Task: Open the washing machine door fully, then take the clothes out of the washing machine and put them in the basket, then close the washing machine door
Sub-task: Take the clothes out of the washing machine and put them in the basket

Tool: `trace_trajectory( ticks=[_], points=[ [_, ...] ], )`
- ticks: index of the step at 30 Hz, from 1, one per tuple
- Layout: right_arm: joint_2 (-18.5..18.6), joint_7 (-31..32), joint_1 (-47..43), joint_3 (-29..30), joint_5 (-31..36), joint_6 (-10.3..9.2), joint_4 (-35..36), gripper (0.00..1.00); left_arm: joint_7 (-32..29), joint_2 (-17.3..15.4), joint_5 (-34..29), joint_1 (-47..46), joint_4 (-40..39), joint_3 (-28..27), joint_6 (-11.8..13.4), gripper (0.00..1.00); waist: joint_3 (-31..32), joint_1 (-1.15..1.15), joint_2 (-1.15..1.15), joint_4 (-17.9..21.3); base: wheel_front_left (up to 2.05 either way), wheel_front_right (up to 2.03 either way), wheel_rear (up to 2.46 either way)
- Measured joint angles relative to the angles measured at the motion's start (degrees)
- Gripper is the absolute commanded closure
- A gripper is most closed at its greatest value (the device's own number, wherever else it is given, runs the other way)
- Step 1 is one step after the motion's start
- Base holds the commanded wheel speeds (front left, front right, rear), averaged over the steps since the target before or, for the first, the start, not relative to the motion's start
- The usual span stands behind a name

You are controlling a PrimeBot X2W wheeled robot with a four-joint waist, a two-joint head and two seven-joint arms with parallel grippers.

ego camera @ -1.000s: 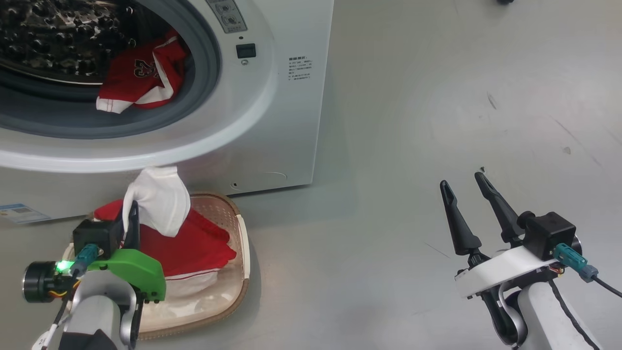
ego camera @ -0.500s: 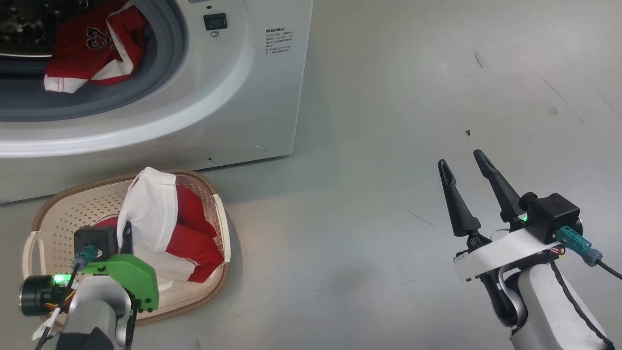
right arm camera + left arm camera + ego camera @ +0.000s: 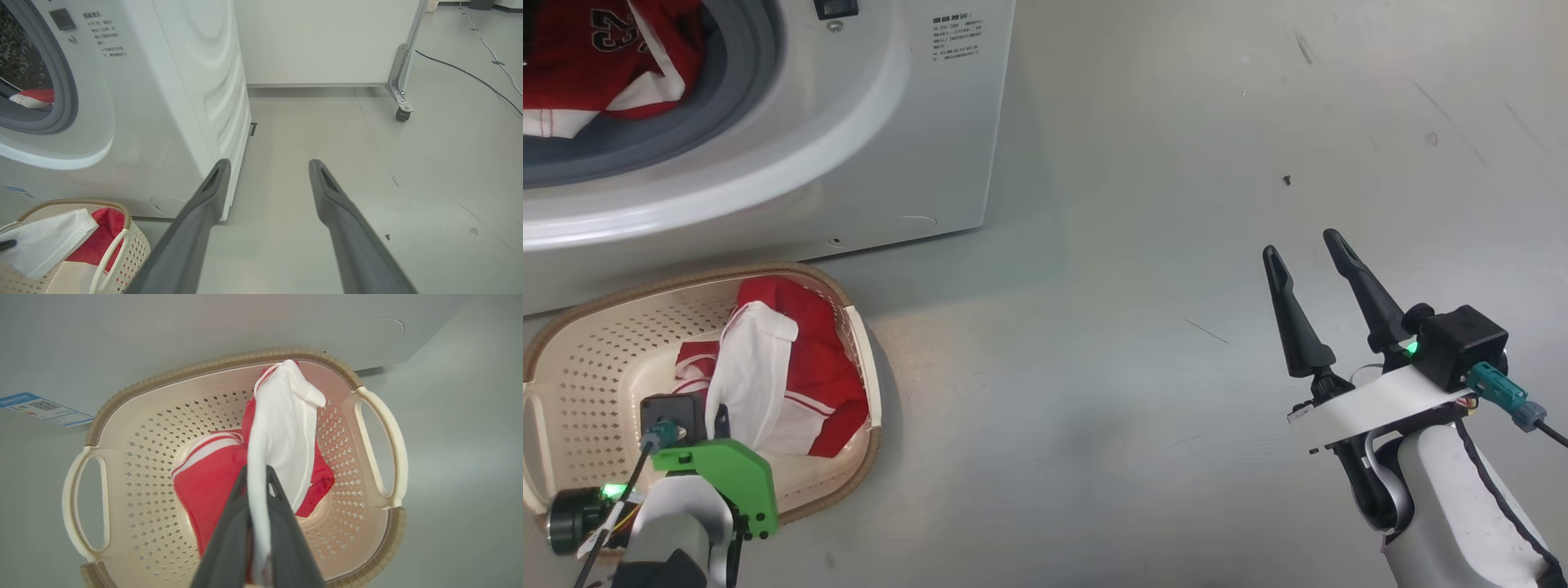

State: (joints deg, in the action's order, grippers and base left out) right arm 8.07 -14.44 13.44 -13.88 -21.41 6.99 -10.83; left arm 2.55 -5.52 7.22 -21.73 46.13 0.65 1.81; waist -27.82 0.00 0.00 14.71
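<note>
floor [image 3: 1135, 367]: grey, scuffed | small dark screw [image 3: 1287, 180] | caster wheel [image 3: 402, 114] | cable [image 3: 470, 73]

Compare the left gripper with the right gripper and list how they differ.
The left gripper is shut on a white fold of the clothes; the right gripper is open and holds nothing. The left gripper is over the basket; the right gripper is over floor. The left gripper's mount is green, the right gripper's white. Both have two long dark fingers.
</note>
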Motion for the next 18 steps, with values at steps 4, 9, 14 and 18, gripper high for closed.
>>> trace_trajectory(
  ticks=[4, 9, 14, 18],
  points=[
    [0.1, 0.0, 0.3, 0.3, 0.0, 0.0, 0.0, 0.0, 0.0, 0.0, 0.0, -0.6, 2.4, 0.1, 0.0, 1.0, -0.5, 0.0, 0.0, 0.3, 0.0, 0.0, 0.0],
    [0.2, 0.0, 0.3, 0.3, 0.0, 0.0, -0.1, 0.0, 0.2, 0.2, 0.0, -1.1, 4.6, 0.2, 0.4, 0.0, -0.5, 0.01, 0.0, 0.2, 0.0, 0.0, 0.0],
    [0.3, 0.0, 0.3, 0.3, 0.0, 0.0, -0.5, 0.0, 1.4, 0.7, 0.0, -1.8, 6.9, 0.4, 0.4, 0.0, 0.4, 0.01, 0.0, -0.3, 0.0, 0.0, 0.0],
    [0.3, 0.0, 0.3, 0.2, 0.0, 0.0, -0.8, 0.0, 2.7, 0.8, 0.0, -1.9, 8.1, 0.4, 0.4, 0.0, 1.4, 0.01, 0.0, -0.7, 0.0, 0.0, 0.0]
  ],
)
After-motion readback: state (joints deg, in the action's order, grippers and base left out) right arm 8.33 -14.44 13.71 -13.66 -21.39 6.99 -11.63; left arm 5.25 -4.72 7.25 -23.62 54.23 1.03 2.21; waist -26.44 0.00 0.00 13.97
